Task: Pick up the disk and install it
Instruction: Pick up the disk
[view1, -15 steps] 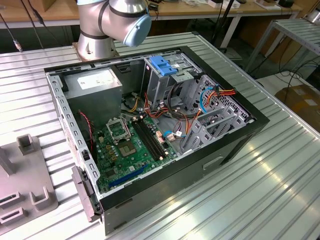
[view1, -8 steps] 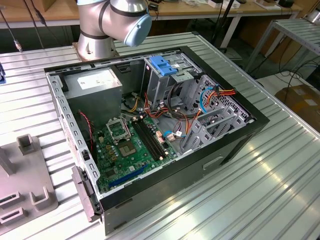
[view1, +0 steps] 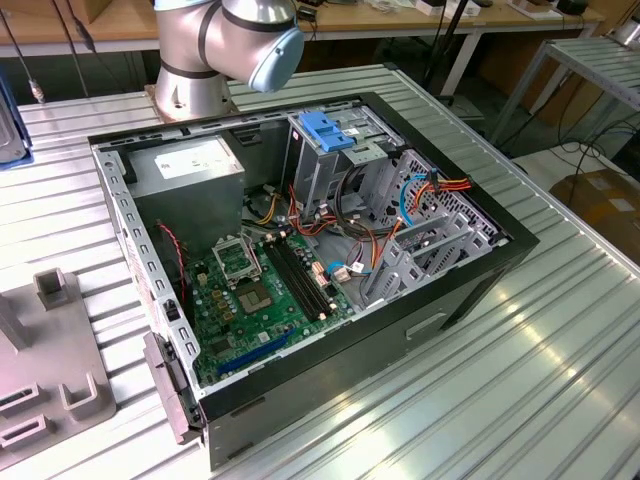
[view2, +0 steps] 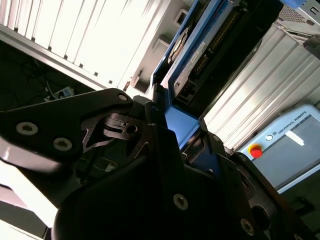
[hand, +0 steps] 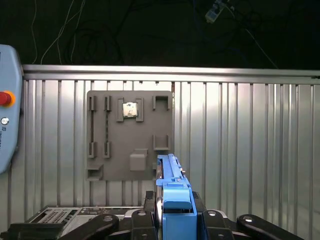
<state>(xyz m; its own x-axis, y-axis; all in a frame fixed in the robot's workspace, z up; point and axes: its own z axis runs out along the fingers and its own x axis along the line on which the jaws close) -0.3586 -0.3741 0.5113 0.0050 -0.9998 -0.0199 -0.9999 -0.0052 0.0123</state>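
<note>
While the tool (hand: 172, 212) grips the disk (hand: 172, 187), the drive hangs edge-on above the ribbed surface (hand: 250, 150).
The fingers are closed on its blue-railed edge, over a grey fixture plate (hand: 130, 135). This hold likely keeps the drive's length free for the drive cage (view1: 325, 150) in the open computer case (view1: 480, 270), right of that plate in the exterior view.

An open computer case (view1: 400, 350) lies on the ribbed metal table (view1: 560, 390), the arm (view1: 225, 45) behind it.
</note>
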